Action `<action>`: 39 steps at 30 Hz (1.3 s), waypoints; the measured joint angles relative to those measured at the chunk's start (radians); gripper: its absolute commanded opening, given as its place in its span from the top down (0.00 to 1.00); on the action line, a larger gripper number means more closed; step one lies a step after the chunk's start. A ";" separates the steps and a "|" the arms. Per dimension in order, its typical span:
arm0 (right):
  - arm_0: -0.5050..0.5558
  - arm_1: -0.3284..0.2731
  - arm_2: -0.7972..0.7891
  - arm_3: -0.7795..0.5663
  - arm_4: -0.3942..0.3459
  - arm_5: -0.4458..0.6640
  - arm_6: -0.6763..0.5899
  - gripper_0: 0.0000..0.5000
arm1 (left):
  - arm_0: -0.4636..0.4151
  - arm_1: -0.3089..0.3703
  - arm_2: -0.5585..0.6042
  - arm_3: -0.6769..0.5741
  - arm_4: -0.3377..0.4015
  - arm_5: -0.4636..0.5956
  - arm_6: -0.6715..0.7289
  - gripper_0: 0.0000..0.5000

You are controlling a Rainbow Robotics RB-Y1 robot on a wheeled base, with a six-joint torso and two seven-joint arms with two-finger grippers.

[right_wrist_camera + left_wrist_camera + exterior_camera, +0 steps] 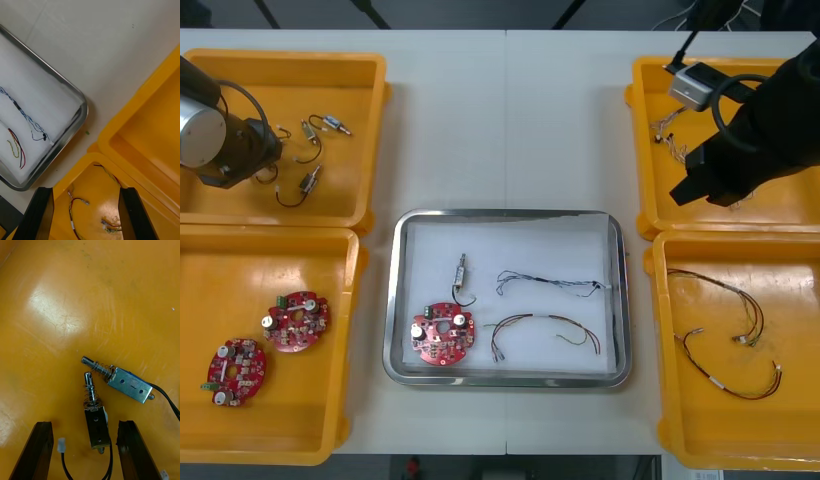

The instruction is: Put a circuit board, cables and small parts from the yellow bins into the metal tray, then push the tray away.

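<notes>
Left gripper point(84, 423): its fingers are spread wide and grip nothing. It hangs low over the floor of the far left bin point(370, 70), at 10 o'clock from the metal tray point(505, 216). In the front view the left arm's bulk hides the fingers.
First small metal part point(96, 425): it lies in the gap between the left fingers and touches neither. Its black lead runs off the picture's edge.
Second small metal part point(129, 384): it sits at 1 o'clock from the first. Their sprung tips are close, but contact cannot be made out. Its lead is also cut off.
Right gripper point(86, 189): its fingers are wide apart and empty. It is high above the table point(510, 120), at 2 o'clock from the tray, and in the front view it shows over the far right bin point(637, 150).
Near right bin point(90, 157): one corner lies far below, between the right fingers. It holds loose red and yellow cables point(71, 210), cut off by the fingers and the picture's edge.
Tray contents: a circuit board point(443, 333) lies at 7 o'clock. A third small metal part point(461, 272) is at 12 o'clock from the board; whether its dark lead touches the board is unclear. The blue and white cable point(550, 283) lies towards 3 o'clock. The tray's red and yellow cable point(540, 325) lies apart from it, at 6 o'clock from it.
Thin cables point(667, 128): they lie in the far right bin, partly under the right arm, and their kind is hard to tell.
Near left bin point(270, 233): at 8 o'clock from the tray, it holds two spare circuit boards point(296, 320) side by side.
</notes>
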 measured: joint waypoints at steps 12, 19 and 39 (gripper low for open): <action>0.144 -0.039 -0.162 -0.024 0.040 0.088 -0.241 0.00 | 0.000 -0.001 -0.025 0.001 -0.022 -0.027 0.000 0.00; 0.248 -0.045 -0.290 -0.026 0.040 0.106 -0.326 0.00 | 0.000 -0.001 -0.052 0.002 -0.044 -0.041 0.000 0.00; 0.415 -0.052 -0.383 0.002 0.113 0.105 -0.373 0.00 | -0.006 -0.001 -0.086 0.002 -0.062 -0.069 0.000 1.00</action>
